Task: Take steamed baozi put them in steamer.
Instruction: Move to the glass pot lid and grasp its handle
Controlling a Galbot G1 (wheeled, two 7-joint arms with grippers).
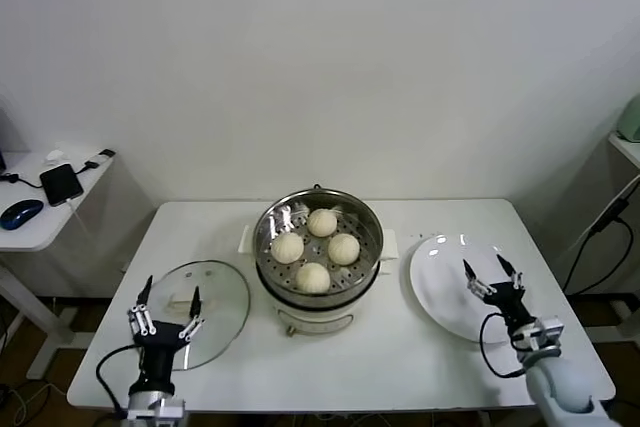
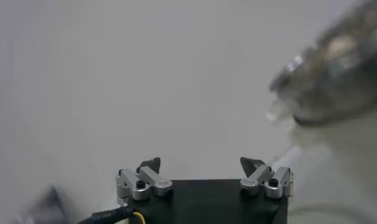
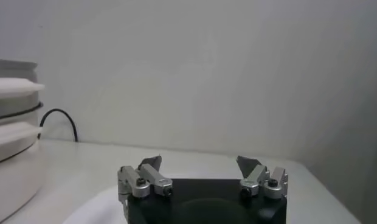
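Several cream-white steamed baozi (image 1: pixel 322 222) lie on the perforated tray inside the steel steamer (image 1: pixel 370 232), which stands on its white base at the table's middle. My left gripper (image 1: pixel 171 292) is open and empty near the front left, over the edge of the round glass lid (image 1: pixel 215 292). My right gripper (image 1: pixel 487 267) is open and empty at the front right, above the bare white plate (image 1: pixel 440 282). In the left wrist view the left gripper (image 2: pixel 200 161) holds nothing, with the steamer (image 2: pixel 334 73) blurred beyond it. The right wrist view shows the right gripper (image 3: pixel 199 159) empty, beside the steamer's white base (image 3: pixel 12 140).
A small side table (image 1: pixel 40 222) at the far left carries a phone (image 1: pixel 61 183) and a blue mouse (image 1: pixel 20 213). A black cable (image 3: pixel 61 115) runs behind the steamer. A shelf edge (image 1: pixel 628 147) and cables stand to the right of the white table (image 1: pixel 200 227).
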